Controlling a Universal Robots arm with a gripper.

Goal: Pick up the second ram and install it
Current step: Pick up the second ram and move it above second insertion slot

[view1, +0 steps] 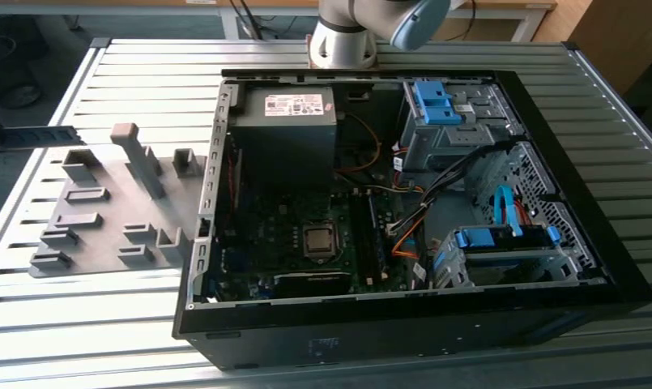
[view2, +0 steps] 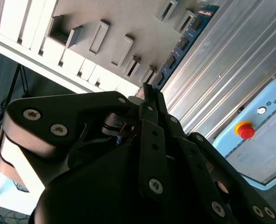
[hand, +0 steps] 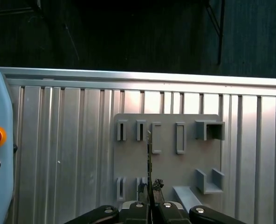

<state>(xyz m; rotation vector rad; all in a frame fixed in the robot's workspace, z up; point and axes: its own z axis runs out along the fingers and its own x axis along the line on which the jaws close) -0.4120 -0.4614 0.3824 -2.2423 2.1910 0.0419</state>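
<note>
Between clamped jaws, the second ram [hand: 149, 156]

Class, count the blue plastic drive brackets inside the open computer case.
2. One blue bracket sits on the far drive cage, near the arm's base; the second bracket tops the nearer cage at the exterior view's right. More may be hidden inside.

Gripper [view2: 149, 96] hides one end of the second ram [view2: 183, 43] — apparently its clamped end.
</note>
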